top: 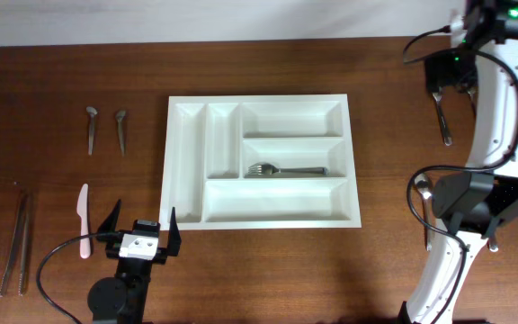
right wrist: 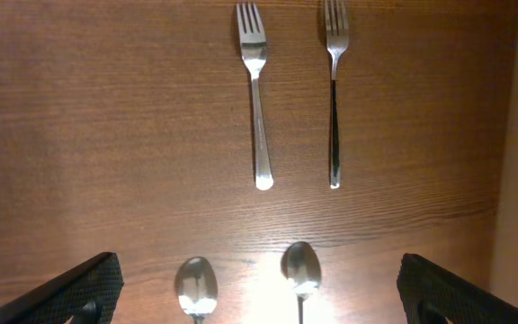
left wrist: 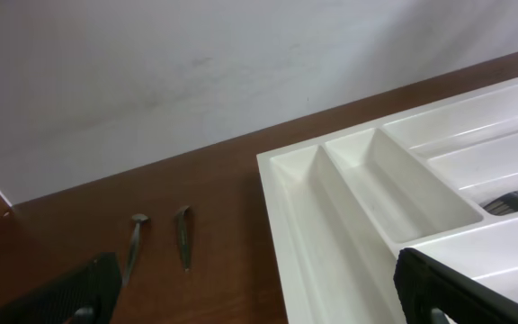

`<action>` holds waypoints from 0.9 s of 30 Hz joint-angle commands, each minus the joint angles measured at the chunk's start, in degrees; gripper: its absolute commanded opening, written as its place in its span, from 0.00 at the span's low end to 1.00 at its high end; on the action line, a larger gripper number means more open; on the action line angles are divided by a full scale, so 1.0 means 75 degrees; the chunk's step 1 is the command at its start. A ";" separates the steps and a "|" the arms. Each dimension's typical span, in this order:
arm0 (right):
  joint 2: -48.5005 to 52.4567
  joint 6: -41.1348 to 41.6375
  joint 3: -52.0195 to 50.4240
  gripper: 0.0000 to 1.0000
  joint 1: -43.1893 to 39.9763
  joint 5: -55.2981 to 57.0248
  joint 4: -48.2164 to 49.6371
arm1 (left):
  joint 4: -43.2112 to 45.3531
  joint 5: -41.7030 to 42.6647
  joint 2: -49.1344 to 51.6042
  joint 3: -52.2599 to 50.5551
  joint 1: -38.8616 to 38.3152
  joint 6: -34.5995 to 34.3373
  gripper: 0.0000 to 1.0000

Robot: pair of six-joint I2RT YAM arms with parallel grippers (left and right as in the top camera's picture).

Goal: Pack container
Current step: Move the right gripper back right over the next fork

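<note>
The container, a white five-compartment tray [top: 263, 219], lies mid-table with one metal fork [top: 286, 169] in its middle long compartment. My left gripper [top: 140, 236] is open and empty just off the tray's front left corner. In the left wrist view the gripper [left wrist: 259, 304] faces the tray's left rim [left wrist: 281, 216], and the fork's end [left wrist: 511, 200] shows at the right. My right gripper [top: 453, 90] is open and empty at the far right. In the right wrist view the gripper [right wrist: 259, 301] hangs above two spoons [right wrist: 196, 286] [right wrist: 301, 268], with two forks [right wrist: 255, 90] [right wrist: 334, 90] beyond.
Two small spoons [top: 91, 129] [top: 120, 129] lie left of the tray and also show in the left wrist view [left wrist: 136, 238] [left wrist: 183, 236]. A pale pink plastic knife [top: 84, 220] and metal chopsticks [top: 16, 243] lie at the front left. A metal utensil [top: 443, 121] lies below the right gripper.
</note>
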 commanded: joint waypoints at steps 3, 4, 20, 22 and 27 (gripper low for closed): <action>0.0000 -0.0055 -0.0061 0.99 -0.0379 -0.0396 -0.0163 | -0.0023 -0.0026 -0.0044 -0.0047 0.0044 0.0064 0.99; 0.0000 -0.0047 -0.0096 0.99 -0.0487 -0.0434 -0.0146 | -0.0023 -0.0026 -0.0044 -0.0050 0.0044 0.0064 0.99; 0.0804 -0.0973 -0.0965 0.99 -0.1749 -0.2882 0.2110 | -0.0023 -0.0026 -0.0044 -0.0047 0.0044 0.0064 0.99; 0.1119 -0.0970 -0.0965 0.99 -0.1597 -0.2734 0.2224 | -0.0023 -0.0026 -0.0044 -0.0047 0.0044 0.0064 0.99; 0.1760 -0.1003 -0.0962 0.99 -0.1172 -0.2209 0.2667 | -0.0023 -0.0026 -0.0044 -0.0047 0.0044 0.0061 0.99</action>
